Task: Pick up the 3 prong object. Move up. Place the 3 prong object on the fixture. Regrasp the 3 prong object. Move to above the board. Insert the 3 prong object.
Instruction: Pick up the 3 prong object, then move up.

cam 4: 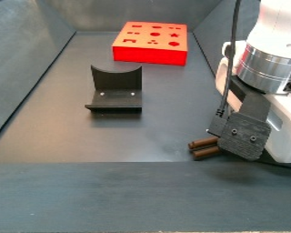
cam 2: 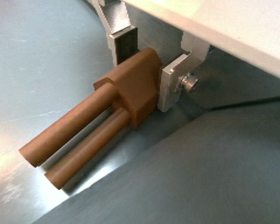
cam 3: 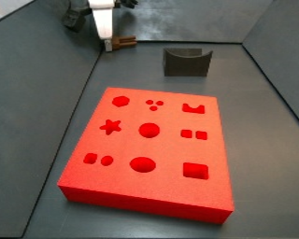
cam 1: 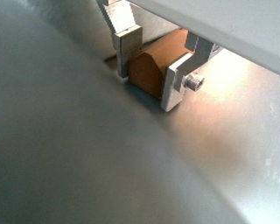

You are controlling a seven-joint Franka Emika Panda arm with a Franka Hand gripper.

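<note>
Pincer (cam 2: pixel 146 63) sits low at the grey floor (cam 1: pixel 73 157), silver plates closed on the 3 prong object (cam 2: pixel 108 109), whose prongs jut clear; in a side view the arm hides most of that piece (cam 4: pixel 204 147). Fixture (cam 3: pixel 186 62) stands near, unobstructed; board (cam 3: pixel 152 149) lies well apart

Robotics laboratory test cell. The workspace was a bare dark grey floor (cam 3: pixel 64 121) enclosed by sloped grey metal walls (cam 4: pixel 26 64). A red board (cam 3: pixel 149 149) with shaped cutouts and a dark fixture (cam 4: pixel 115 89) stood well apart on it. The gripper (cam 2: pixel 146 63) of a white industrial arm (cam 4: pixel 272 55) was low beside one wall, its silver fingers (cam 2: pixel 178 79) around a brown 3 prong object (cam 2: pixel 90 127).
</note>
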